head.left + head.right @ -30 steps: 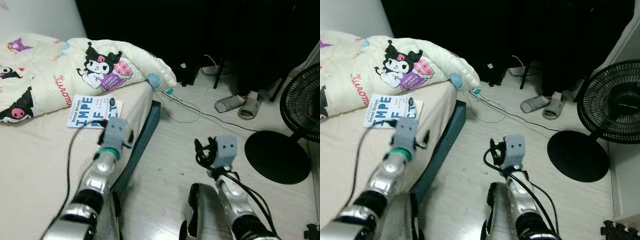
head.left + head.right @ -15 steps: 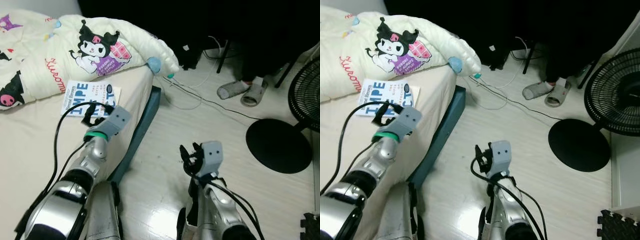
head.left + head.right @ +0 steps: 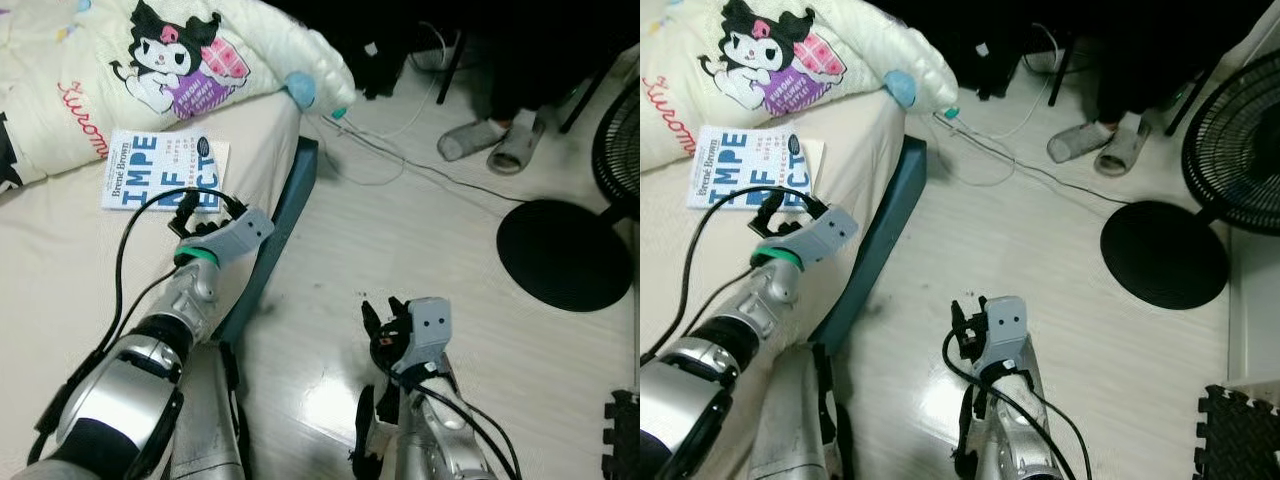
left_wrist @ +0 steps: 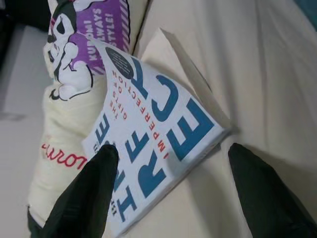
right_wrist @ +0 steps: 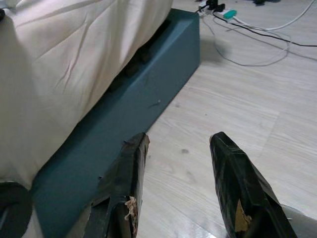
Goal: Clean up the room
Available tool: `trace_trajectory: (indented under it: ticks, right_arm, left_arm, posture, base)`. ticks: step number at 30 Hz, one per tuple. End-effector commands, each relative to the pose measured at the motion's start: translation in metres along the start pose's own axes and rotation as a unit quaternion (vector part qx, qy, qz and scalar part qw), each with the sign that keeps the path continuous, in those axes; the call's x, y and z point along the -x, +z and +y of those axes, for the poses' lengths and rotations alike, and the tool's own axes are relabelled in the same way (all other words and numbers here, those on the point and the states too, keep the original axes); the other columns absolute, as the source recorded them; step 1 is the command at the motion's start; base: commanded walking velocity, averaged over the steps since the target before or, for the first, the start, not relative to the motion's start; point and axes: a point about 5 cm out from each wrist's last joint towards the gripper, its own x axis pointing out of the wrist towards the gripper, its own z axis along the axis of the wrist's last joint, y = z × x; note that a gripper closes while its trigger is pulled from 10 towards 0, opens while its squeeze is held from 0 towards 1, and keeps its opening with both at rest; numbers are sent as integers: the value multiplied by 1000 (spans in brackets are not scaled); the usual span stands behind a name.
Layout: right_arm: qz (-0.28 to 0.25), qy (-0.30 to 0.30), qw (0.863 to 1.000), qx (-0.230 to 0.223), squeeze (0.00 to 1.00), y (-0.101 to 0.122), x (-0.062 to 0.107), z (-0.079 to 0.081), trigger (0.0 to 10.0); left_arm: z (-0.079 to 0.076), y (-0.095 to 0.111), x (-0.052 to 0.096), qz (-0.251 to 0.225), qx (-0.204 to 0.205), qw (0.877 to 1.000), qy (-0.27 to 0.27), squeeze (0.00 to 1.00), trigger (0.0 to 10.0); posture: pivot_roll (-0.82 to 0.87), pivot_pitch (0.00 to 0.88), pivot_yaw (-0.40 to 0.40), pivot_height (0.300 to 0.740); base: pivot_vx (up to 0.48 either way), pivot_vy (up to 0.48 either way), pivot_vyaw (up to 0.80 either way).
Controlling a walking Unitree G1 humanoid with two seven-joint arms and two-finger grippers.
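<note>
1. The head camera has tipped further down over the last second, and the left gripper (image 3: 205,222) has reached closer to the book (image 3: 165,184), now sitting just over its near edge.
2. On the far left, a cream quilt (image 3: 90,80) printed with a cartoon character lies bunched on the bed (image 3: 60,270); the book, white with big blue letters, lies flat on the sheet just in front of it.
3. In the left wrist view the left gripper's black fingers (image 4: 84,198) are spread wide, one over the book's (image 4: 148,153) cover and one beyond its corner, holding nothing.
4. The bed's teal base (image 3: 285,230) runs along the pale wood floor (image 3: 400,240).
5. The right gripper (image 3: 965,325) hangs low over the floor near the base, its fingers (image 5: 237,183) apart and empty.
6. Far off, cables (image 3: 400,165) trail across the floor and a person's feet in slippers (image 3: 500,145) stand beyond them.
7. On the right stands a black fan (image 3: 1230,130) on a round base (image 3: 1160,250).
</note>
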Motion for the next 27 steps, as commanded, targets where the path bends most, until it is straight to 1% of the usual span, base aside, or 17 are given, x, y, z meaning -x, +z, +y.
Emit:
trace_trajectory:
  ticks: [1,9,10,12,14,15,16,17,18,20,21,22,23,24,25,26,27]
  right_arm:
    - [22,-5,1000,-8,0,-9,9,2,10000]
    - [28,-15,999,-11,0,-10,15,1,10000]
    - [29,-16,999,-11,0,-10,15,1,10000]
    - [30,-17,999,-11,0,-10,15,1,10000]
    - [31,-18,999,-11,0,-9,16,1,10000]
    - [32,-19,999,-11,0,-9,16,1,10000]
    - [34,-20,999,-11,0,-9,16,1,10000]
    - [34,-20,999,-11,0,-9,16,1,10000]
    - [33,-21,999,-12,0,-8,16,2,10000]
    - [32,-21,999,-12,0,-8,15,2,10000]
    - [23,-23,999,-20,0,-4,14,2,10000]
    - [16,-24,999,-26,0,-1,13,1,10000]
    - [16,-24,999,-26,0,-1,13,1,10000]
    - [7,-25,999,-30,0,3,12,1,10000]
    - [7,-25,999,-30,0,3,12,1,10000]
    - [1,-25,999,-32,0,5,10,0,10000]
    - [-2,-25,999,-29,0,7,9,-2,10000]
  left_arm:
    - [-5,-14,5,22,-22,999,-14,0,10000]
    - [0,-20,4,33,-36,999,-1,0,10000]
    - [0,-20,4,33,-40,999,0,0,9686]
    - [0,-20,4,33,-40,999,4,0,9725]
    - [-1,-19,4,38,-35,999,6,0,10000]
    - [-3,-17,4,41,-22,999,5,0,10000]
    - [-6,-14,5,50,7,999,1,0,10000]
    - [-6,-14,5,50,7,999,1,0,10000]
    - [-9,-6,5,46,49,998,-2,0,8980]
    - [-8,-4,4,40,58,997,-2,0,8980]
    - [-8,1,3,27,89,995,-17,0,10000]
    - [-7,5,1,18,111,993,-28,0,10000]
    - [-7,5,1,18,111,993,-28,0,10000]
    - [-11,15,2,-13,164,983,-81,0,10000]
    - [-11,15,2,-13,164,983,-81,0,10000]
    - [-14,24,4,-52,202,969,-130,0,10000]
    - [-14,34,7,-91,243,949,-178,0,10000]
  posture:
    - [-28,393,110,528]
    - [-28,410,118,528]
    - [-28,412,119,528]
    - [-30,413,119,528]
    - [-30,413,119,528]
    - [-26,409,120,528]
    - [-25,404,120,528]
    - [-25,404,120,528]
    - [-23,393,121,528]
    - [-23,393,121,528]
    - [-19,378,124,528]
    - [-19,378,124,528]
    - [-19,378,124,528]
    - [-10,354,126,528]
    - [-10,354,126,528]
    - [-9,349,126,528]
    - [-2,332,124,528]
  base:
    - [0,0,0]
    - [0,0,0]
    - [0,0,0]
    - [0,0,0]
    - [0,0,0]
    - [0,0,0]
    - [0,0,0]
    - [0,0,0]
    - [0,0,0]
    - [0,0,0]
    - [0,0,0]
    - [0,0,0]
    - [0,0,0]
    - [0,0,0]
    - [0,0,0]
    - [0,0,0]
    - [0,0,0]
